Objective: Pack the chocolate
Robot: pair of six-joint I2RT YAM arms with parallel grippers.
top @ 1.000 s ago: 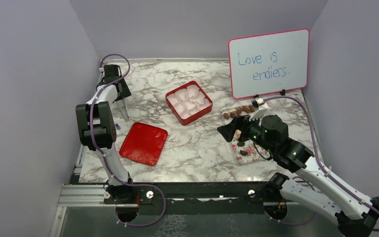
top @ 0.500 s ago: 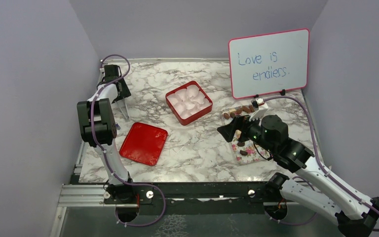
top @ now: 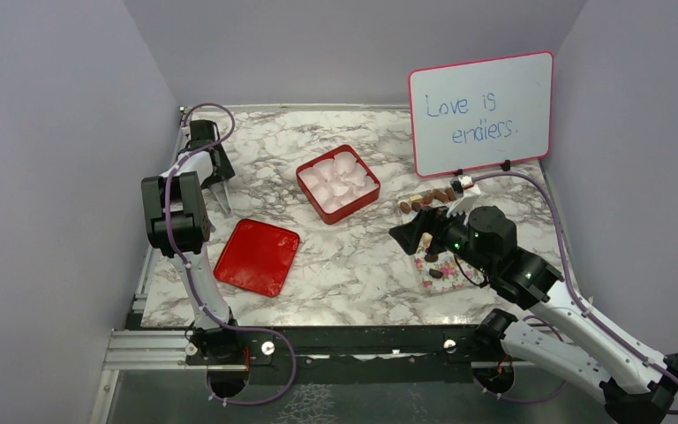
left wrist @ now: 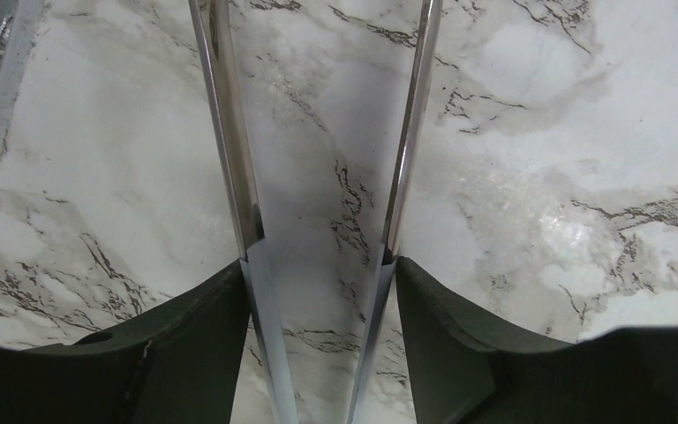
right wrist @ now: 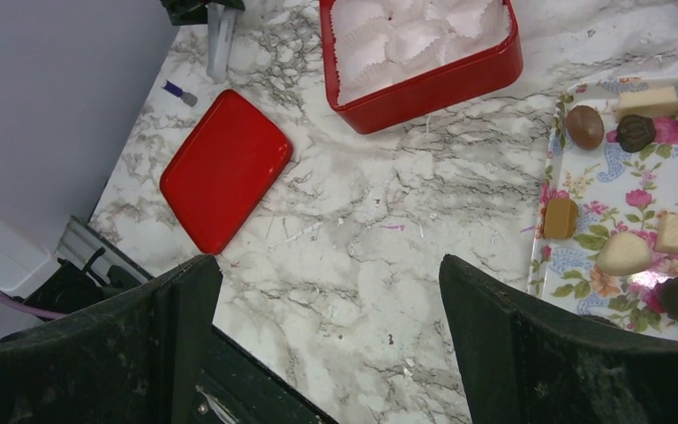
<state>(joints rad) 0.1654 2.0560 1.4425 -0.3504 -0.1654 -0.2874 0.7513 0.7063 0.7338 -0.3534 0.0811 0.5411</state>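
Right claw (right wrist: 327, 344) wide open, empty, above marble table (right wrist: 380, 265), beside chocolate (right wrist: 622, 252)

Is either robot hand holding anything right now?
No. The left gripper has only bare marble between its open tongs, and the right gripper gapes empty; the chocolate lies untouched.

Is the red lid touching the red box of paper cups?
Apart. In the right wrist view, bare marble table separates the red lid from the red box; the top external view shows the same gap.
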